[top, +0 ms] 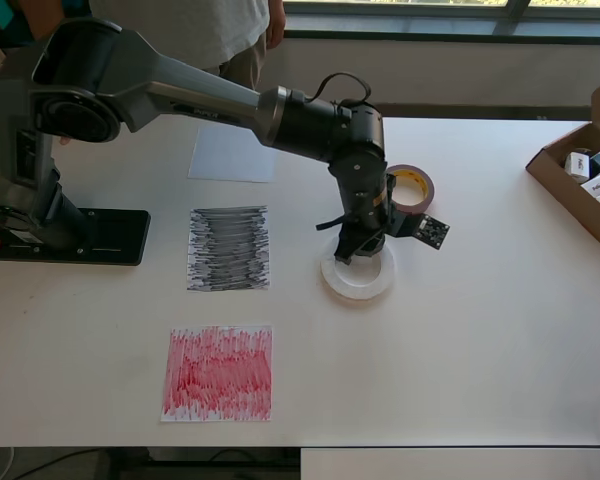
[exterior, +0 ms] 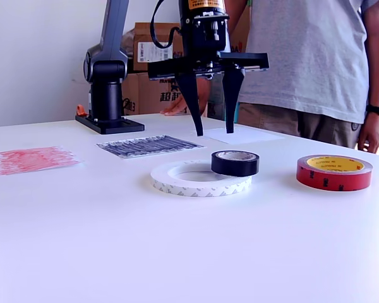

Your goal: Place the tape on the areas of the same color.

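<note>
My gripper (top: 358, 245) (exterior: 214, 132) is open and empty, fingers pointing down, hanging above the rolls. The wide white ring (top: 360, 290) (exterior: 177, 180) lies flat below it. The small black roll (exterior: 235, 163) sits at the ring's rim on the exterior view's right; I cannot tell whether it rests on the ring or beside it. The gripper hides it in the overhead view. The dark red roll (top: 412, 187) (exterior: 334, 172) with a yellowish core lies apart. The white sheet (top: 232, 155) (exterior: 240, 136), black-grey sheet (top: 229, 248) (exterior: 148, 146) and red sheet (top: 218, 372) (exterior: 31, 158) lie bare.
The arm's black base plate (top: 80, 235) (exterior: 110, 125) stands at the overhead view's left. A cardboard box (top: 580, 180) with small packaged boxes sits at the right edge. A person (exterior: 303, 69) stands at the table's far side, a hand resting on it.
</note>
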